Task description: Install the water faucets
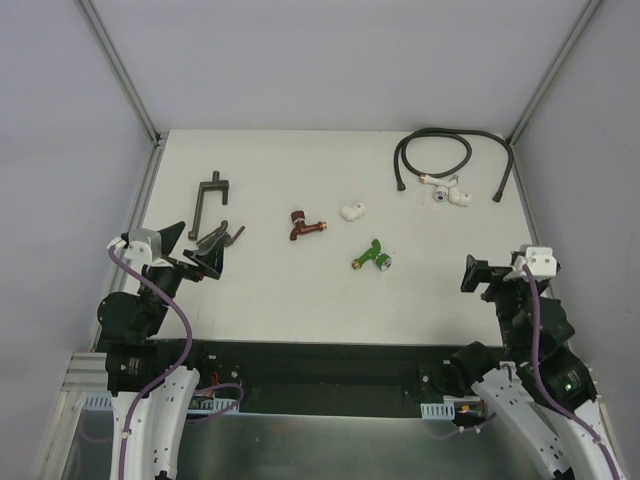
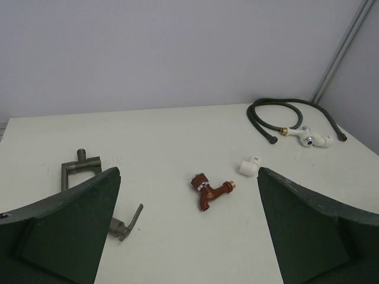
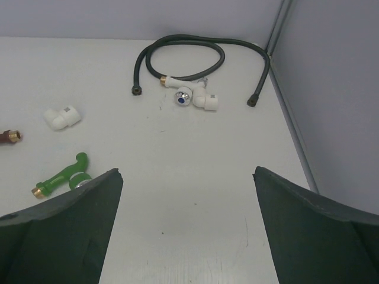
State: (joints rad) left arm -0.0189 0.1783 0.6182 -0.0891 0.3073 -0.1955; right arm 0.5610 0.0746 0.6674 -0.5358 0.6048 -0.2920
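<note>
left fingers [image 2: 59, 236] wide, empty, red faucet [image 2: 210, 190] ahead; right fingers [image 3: 59, 236] wide, empty, green faucet [image 3: 62, 176] nearby.

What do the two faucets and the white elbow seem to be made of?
Green faucet: glossy green body, probably plastic, with shiny metal at its ends. Red faucet: dark red, plastic or painted metal, I cannot tell; its tip is brass-coloured. Elbow: plain matte white, most likely plastic.
</note>
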